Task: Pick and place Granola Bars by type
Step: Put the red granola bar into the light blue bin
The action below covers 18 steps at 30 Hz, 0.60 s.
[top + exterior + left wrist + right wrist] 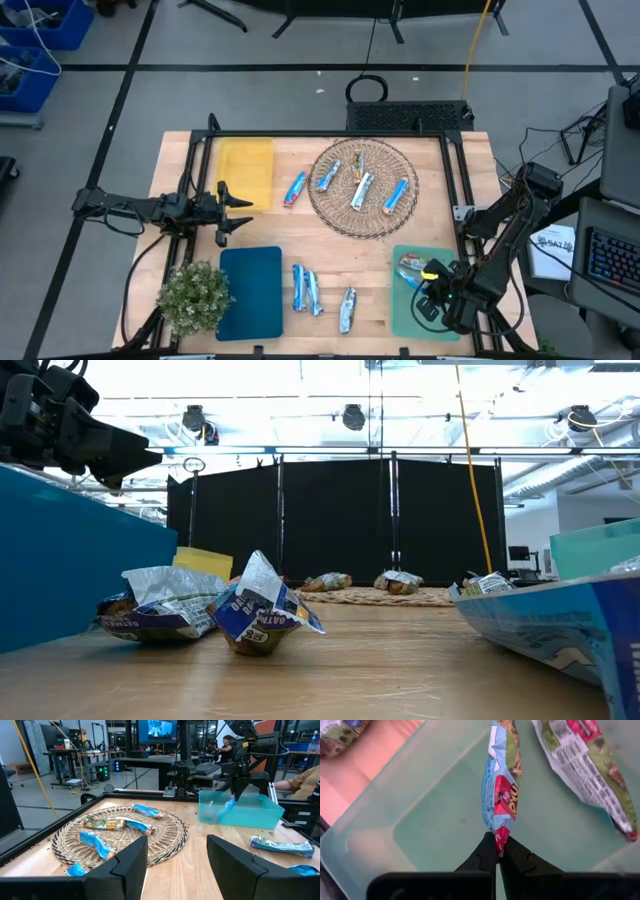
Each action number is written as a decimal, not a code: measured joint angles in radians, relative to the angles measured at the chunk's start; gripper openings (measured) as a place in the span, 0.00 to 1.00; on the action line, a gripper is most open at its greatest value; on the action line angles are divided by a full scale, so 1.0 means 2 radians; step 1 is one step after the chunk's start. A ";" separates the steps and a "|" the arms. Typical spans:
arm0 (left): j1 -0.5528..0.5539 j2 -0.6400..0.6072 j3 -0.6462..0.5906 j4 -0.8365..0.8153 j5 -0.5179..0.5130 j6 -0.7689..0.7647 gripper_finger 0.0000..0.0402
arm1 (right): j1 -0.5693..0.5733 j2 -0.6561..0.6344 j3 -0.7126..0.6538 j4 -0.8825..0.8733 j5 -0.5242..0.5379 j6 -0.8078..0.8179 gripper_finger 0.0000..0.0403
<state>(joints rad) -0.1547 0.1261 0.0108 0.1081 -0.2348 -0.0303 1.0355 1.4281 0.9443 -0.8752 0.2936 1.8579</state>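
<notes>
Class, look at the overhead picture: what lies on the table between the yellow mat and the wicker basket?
In the high view, one blue-wrapped granola bar lies on bare wood between the yellow mat and the wicker basket.

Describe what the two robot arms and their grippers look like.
Both arms are dark, slim and jointed, with black cables trailing off them. The left gripper has two wedge-shaped matte-black fingers with narrow tips. The right gripper has black fingers tapering to narrow tips off a wide black crossbar. A small yellow-green mark shows near the right wrist from above.
</notes>
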 joint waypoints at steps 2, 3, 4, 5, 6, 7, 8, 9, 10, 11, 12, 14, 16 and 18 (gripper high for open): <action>0.000 0.000 0.000 0.000 0.000 0.000 0.52 | 0.000 0.000 0.000 0.000 0.000 -0.002 0.00; 0.000 0.000 0.000 0.000 0.000 0.000 0.52 | 0.000 0.000 0.000 0.000 0.000 -0.002 0.00; 0.000 0.000 0.000 0.000 0.000 0.000 0.52 | 0.000 0.000 0.000 0.000 0.000 -0.002 0.00; 0.000 0.000 0.000 0.000 0.000 0.000 0.52 | 0.000 0.000 0.000 0.000 0.000 -0.002 0.00; 0.000 0.000 0.000 0.000 0.000 0.000 0.52 | 0.000 0.000 0.000 0.000 0.000 -0.002 0.00; 0.000 0.000 0.000 0.000 0.000 0.000 0.52 | 0.000 0.000 0.000 0.000 0.000 -0.004 0.00; 0.000 0.000 0.000 0.000 0.000 0.000 0.52 | 0.000 0.000 0.000 0.000 0.001 -0.006 0.00; 0.000 0.000 0.000 0.000 0.000 0.000 0.52 | 0.000 0.000 0.000 0.000 0.006 -0.009 0.00; 0.000 0.000 0.000 0.000 0.000 0.000 0.52 | 0.000 0.000 0.000 0.000 0.013 -0.011 0.00; 0.000 0.000 0.000 0.000 0.000 0.000 0.52 | 0.000 0.000 0.000 -0.001 0.022 -0.015 0.00; 0.000 0.000 0.000 0.000 0.000 0.000 0.52 | 0.000 -0.002 0.000 -0.003 0.027 -0.019 0.00; 0.000 0.000 0.000 0.000 0.000 0.000 0.52 | 0.000 -0.008 0.000 -0.015 0.027 -0.019 0.00; 0.000 0.000 0.000 0.000 0.000 0.000 0.52 | 0.000 -0.016 0.000 -0.034 0.024 -0.019 0.00; 0.000 0.000 0.000 0.000 0.000 0.000 0.52 | 0.000 -0.028 0.000 -0.053 0.024 -0.018 0.00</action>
<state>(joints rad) -0.1548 0.1261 0.0108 0.1078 -0.2351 -0.0303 1.0355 1.3714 0.9443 -0.9810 0.3412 1.8224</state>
